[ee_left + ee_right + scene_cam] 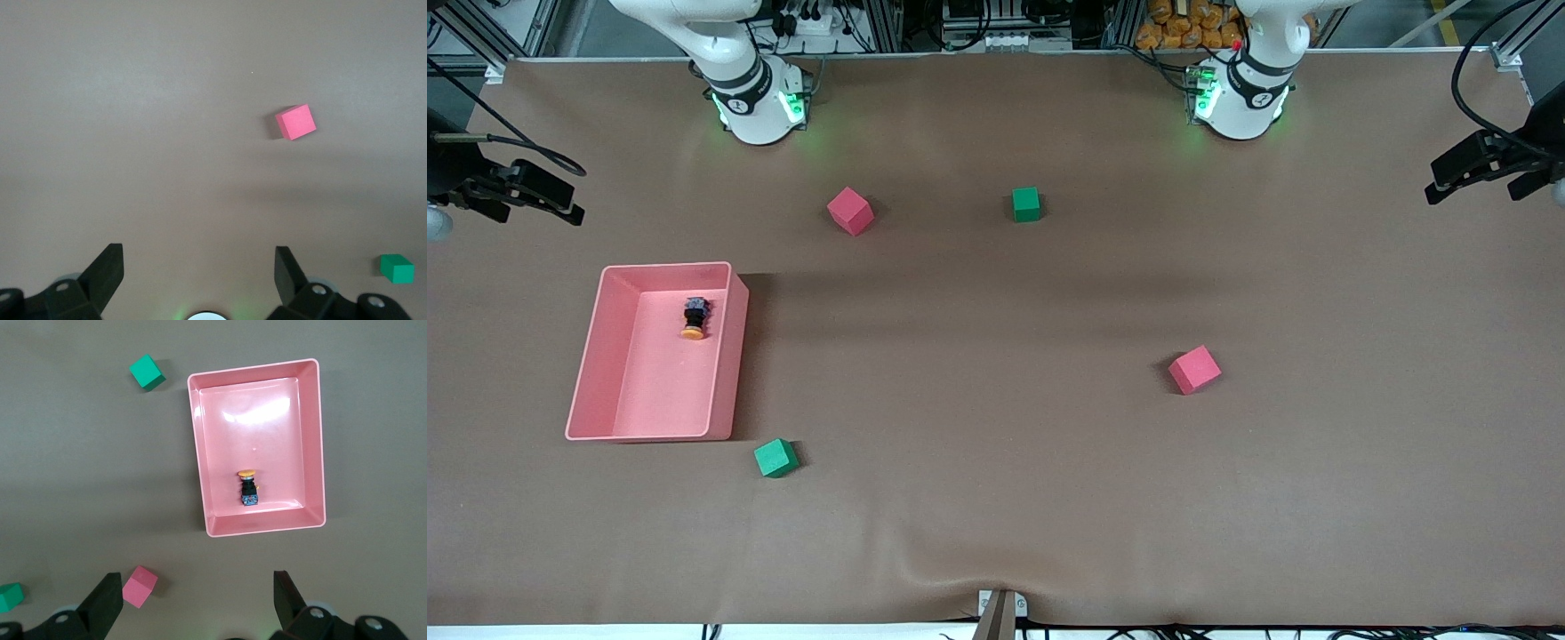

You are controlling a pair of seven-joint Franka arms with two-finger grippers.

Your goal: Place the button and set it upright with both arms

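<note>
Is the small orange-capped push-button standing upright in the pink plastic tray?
No: the orange-capped push-button lies on its side on the floor of the pink plastic tray, cap pointing sideways.

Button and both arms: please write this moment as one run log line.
button: on side in pink tray | left gripper: open, over bare table | right gripper: open, beside tray

The left wrist view looks straight down on the brown table cover [167, 133]. The left gripper [199, 267] hangs above it with its two black fingers [107, 270] spread wide, and nothing is between them. On the cover lies a red foam cube [296, 122], a little turned, with a soft shadow beside it. A green foam cube [397, 268] lies well apart from the red one, close to the edge of the view.
</note>
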